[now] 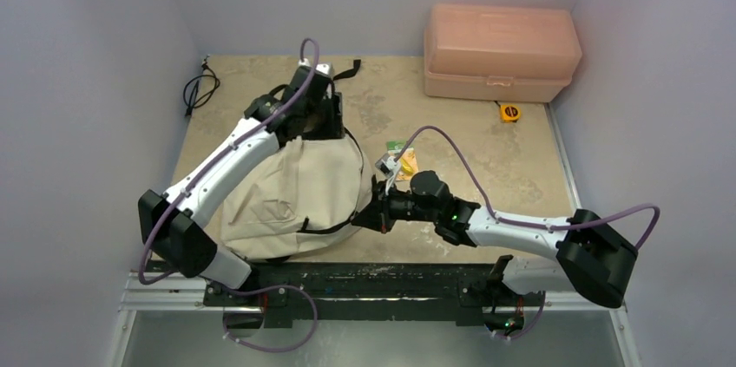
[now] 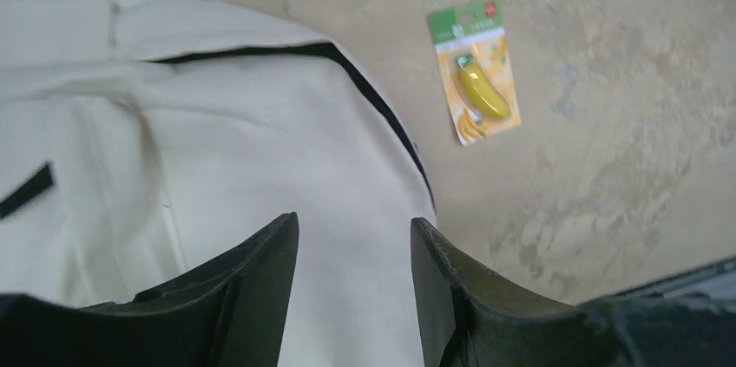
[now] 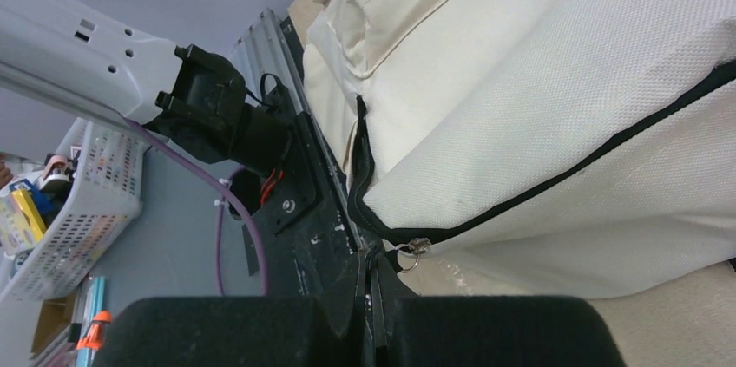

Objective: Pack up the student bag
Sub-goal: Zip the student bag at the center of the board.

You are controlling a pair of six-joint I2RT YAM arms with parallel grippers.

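The student bag (image 1: pixel 295 193) lies on the left half of the table (image 1: pixel 486 150), its long axis running from near edge to far edge. The left pincer (image 2: pixel 354 250) hangs over its far end, jaws apart and empty. The right pincer (image 3: pixel 373 298) sits closed at the bag's right side, beside the zip pull; I cannot tell if it pinches it. The left arm hides the bag's far end.
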